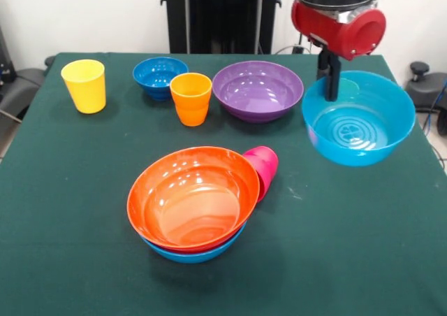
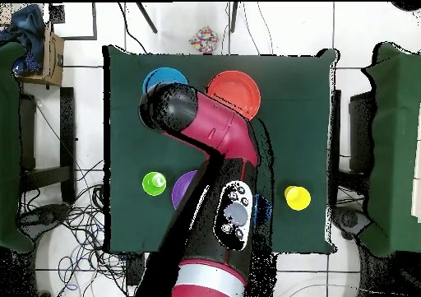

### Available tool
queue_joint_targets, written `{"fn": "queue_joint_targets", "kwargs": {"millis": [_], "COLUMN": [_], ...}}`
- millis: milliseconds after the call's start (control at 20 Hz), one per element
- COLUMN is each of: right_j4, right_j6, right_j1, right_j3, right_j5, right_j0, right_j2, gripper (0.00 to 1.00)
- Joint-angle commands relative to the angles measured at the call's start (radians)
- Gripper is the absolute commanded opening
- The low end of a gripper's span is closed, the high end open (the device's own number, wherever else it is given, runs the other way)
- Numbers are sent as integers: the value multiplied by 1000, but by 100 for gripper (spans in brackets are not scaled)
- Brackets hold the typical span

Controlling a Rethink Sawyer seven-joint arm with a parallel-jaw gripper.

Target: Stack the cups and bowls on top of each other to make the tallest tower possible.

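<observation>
Pinching the far rim of the large glossy light-blue plastic bowl (image 1: 359,119), the gripper (image 1: 331,85) holds it at about two o'clock from the orange-topped nested bowl stack (image 1: 193,201).

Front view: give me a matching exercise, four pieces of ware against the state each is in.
Things:
1. pink cup
2. yellow cup
3. large orange bowl
4. large light-blue bowl

States:
a. the gripper reaches into it at its far rim
b. topmost of a nest of bowls
c. lying on its side against a bowl
d. upright, standing alone at the picture's left

Pairs: 1-c, 2-d, 3-b, 4-a
</observation>
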Motion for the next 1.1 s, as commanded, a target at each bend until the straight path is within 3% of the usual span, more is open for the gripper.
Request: {"fn": "queue_joint_targets", "kwargs": {"millis": [50,1100], "right_j4": [-121,-271], "right_j6": [-73,-137], "right_j1": [15,-7], "right_j3": [28,58], "right_j5": [67,7], "right_j0": [-38,-140], "right_j2": [78,147], "gripper": [0,0]}}
